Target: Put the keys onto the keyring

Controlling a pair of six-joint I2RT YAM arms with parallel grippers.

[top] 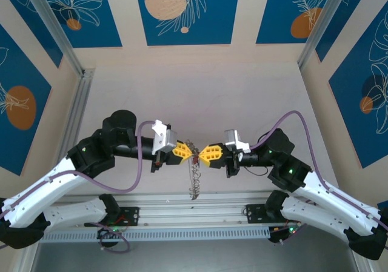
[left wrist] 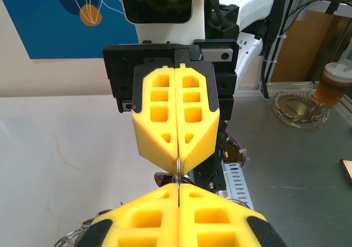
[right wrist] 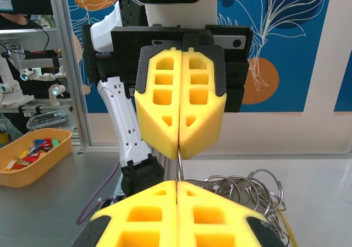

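- Top external view: the keyring (top: 193, 170) shows edge-on as a thin grey line fringed with small rings (top: 194, 184)
- the left gripper (top: 188, 154) meets the keyring's far part from the left, its yellow fingers (top: 180, 152) pressed together on the rim
- the right gripper (top: 202, 154) meets the keyring from the right, tip to tip with the left gripper, its fingers (top: 211, 152) likewise pinching the rim
- right wrist view: a thin wire of the keyring runs between the two tips, and the small rings bunch just right of it
- whether the keyring's near end rests on the table (top: 254, 99) is hard to tell
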